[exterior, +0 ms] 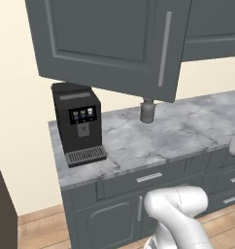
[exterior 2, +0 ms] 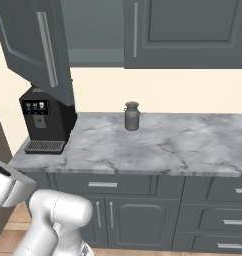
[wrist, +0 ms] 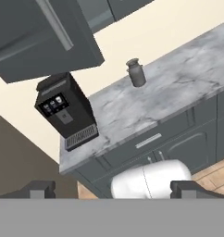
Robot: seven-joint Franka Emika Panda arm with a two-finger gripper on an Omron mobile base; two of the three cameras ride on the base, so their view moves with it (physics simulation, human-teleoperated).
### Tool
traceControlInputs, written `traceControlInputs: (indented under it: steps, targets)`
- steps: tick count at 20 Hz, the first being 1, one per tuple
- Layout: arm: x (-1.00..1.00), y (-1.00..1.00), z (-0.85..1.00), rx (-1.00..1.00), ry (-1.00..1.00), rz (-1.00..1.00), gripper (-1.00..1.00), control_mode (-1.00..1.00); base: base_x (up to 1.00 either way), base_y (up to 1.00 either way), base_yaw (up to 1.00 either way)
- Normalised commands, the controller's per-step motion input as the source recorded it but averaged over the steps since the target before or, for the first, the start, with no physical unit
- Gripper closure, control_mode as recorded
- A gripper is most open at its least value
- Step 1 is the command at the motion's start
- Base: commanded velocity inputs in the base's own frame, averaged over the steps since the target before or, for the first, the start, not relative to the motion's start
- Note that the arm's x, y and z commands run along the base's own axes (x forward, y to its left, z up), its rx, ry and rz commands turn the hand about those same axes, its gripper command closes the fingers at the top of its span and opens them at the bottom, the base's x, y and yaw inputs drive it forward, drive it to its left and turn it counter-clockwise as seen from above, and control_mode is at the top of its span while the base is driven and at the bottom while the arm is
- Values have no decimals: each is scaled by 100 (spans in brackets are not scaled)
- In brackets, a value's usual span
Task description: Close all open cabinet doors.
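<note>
One cabinet door [exterior: 109,44] on the wall stands open, swung out over the counter above the coffee machine, its long silver handle [exterior: 165,48] on the free edge. From the right base view the same door [exterior 2: 30,45] sits at the upper left, with the bare cabinet inside [exterior 2: 95,30] beside it. The neighbouring door [exterior 2: 188,30] to the right lies flush and closed. In the hand view the open door [wrist: 40,34] is far ahead at the upper left. My gripper [wrist: 116,190] is open, fingertips [wrist: 40,189] wide apart, holding nothing, well back from the counter.
A black coffee machine [exterior: 78,121] stands at the left end of the marble counter [exterior: 187,131], under the open door. A small metal jug [exterior: 147,111] stands near the back wall. Grey base doors and drawer fronts [exterior 2: 143,210] sit below. A dark tall unit [exterior: 3,209] borders the left.
</note>
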Motion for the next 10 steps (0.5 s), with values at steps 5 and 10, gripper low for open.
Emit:
traceControlInputs:
  steps: [5,10]
  targets:
    - [0,0,0,0,0,0,-100,100,4,0,0]
    - [0,0,0,0,0,0,-100,100,0,0,0]
